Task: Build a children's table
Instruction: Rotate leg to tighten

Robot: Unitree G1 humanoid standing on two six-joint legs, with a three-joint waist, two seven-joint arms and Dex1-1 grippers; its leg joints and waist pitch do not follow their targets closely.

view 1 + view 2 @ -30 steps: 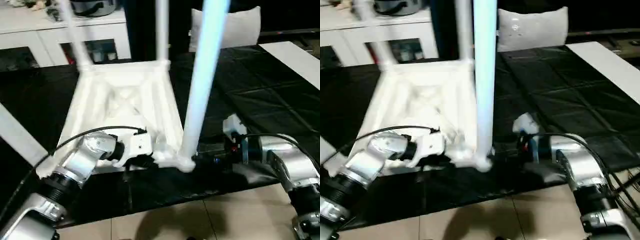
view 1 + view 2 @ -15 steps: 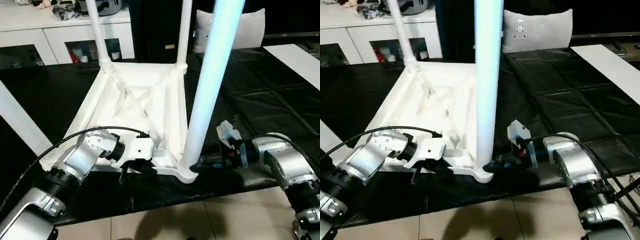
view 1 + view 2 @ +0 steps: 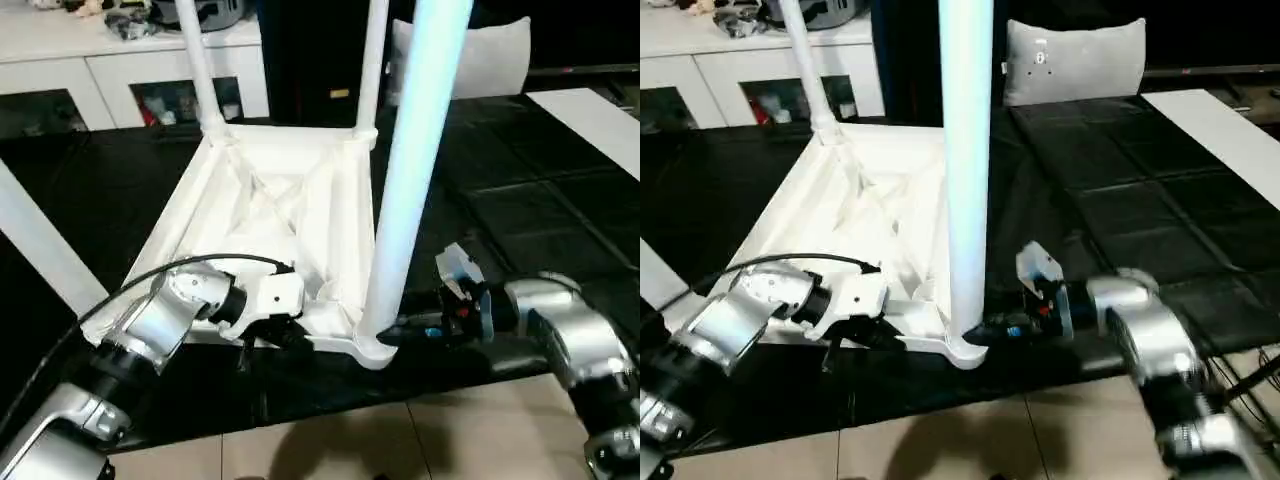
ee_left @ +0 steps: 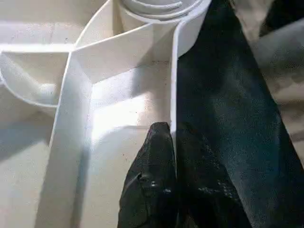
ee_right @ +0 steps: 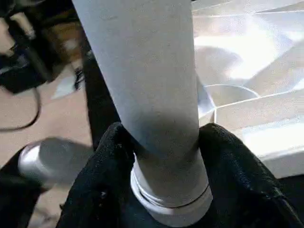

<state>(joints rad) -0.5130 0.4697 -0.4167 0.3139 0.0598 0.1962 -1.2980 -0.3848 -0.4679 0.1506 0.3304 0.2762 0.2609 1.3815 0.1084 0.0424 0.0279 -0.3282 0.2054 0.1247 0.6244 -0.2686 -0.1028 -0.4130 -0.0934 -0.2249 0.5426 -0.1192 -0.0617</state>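
Right end effector [image 5: 164, 142] is grasping the near-right leg [image 3: 965, 170] just above its socket; left end effector [image 4: 164, 142] is clenching the near rim of the upturned children's table [image 3: 280, 200], lying on the black counter [image 3: 520, 190].

Table top [image 3: 280, 200]: centre of the mat [image 3: 520, 200], underside up
Near-right leg [image 3: 415, 150]: upright in the 5 o'clock corner socket [image 3: 372, 345]
Far legs: one [image 3: 197, 60] at the 11 o'clock corner, one [image 3: 372, 60] at the 1 o'clock corner, both upright
Near-left leg [image 3: 35, 240]: upright in the 7 o'clock corner socket
Left gripper [image 4: 168, 137]: on the top's near edge wall, 6 o'clock side
Right gripper [image 5: 161, 156]: around the near-right leg's base, from 3 o'clock
Cabinet [image 3: 110, 70]: 11 o'clock, behind the mat
Cushion [image 3: 1075, 60]: 1 o'clock, behind the mat
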